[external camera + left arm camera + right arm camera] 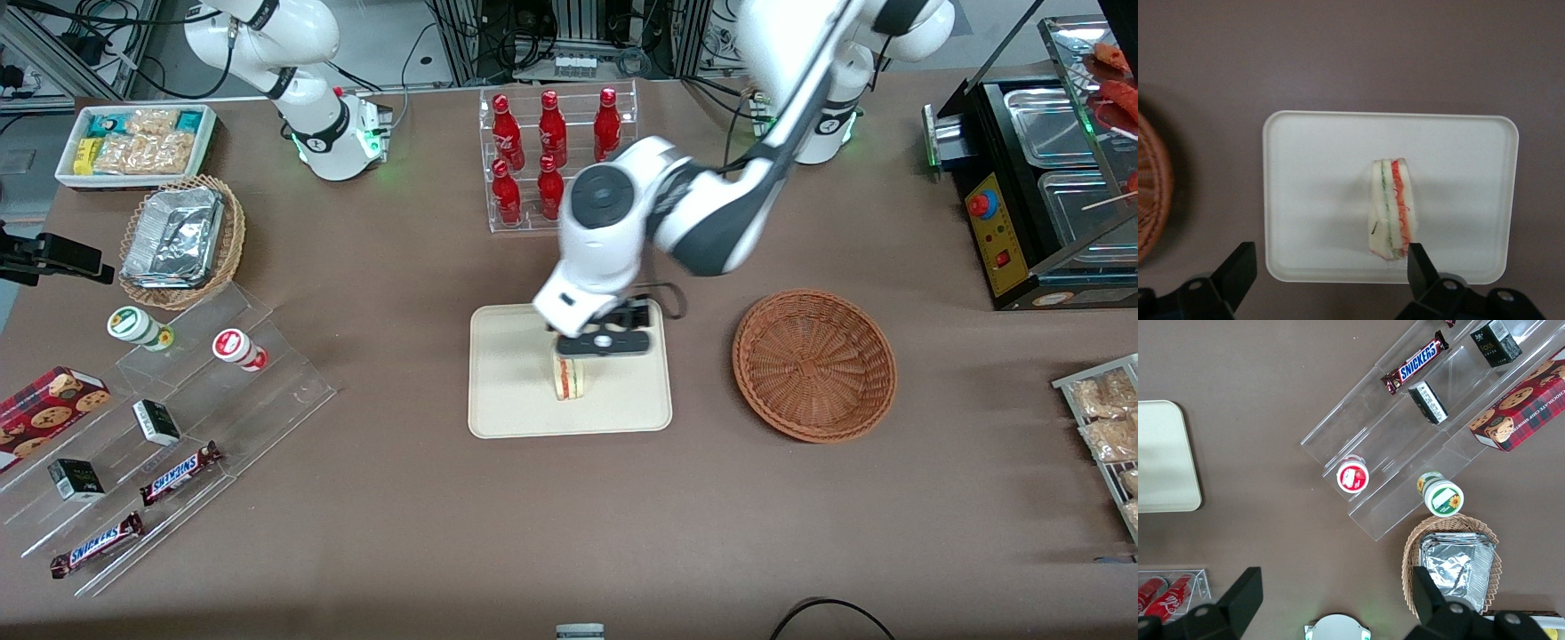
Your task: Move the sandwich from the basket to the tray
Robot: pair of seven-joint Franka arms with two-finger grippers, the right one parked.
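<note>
Above the tray (498, 418), the spread, released gripper (1331, 267) should be lifted straight, so the standing sandwich (1391, 208) is not toppled.

Gripper (601, 343) spread high above sandwich (571, 376) on tray (507, 391); bare tray around sandwich.

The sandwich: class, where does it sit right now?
The sandwich lies on the tray, under the open end effector, with the empty basket beside the tray.
</note>
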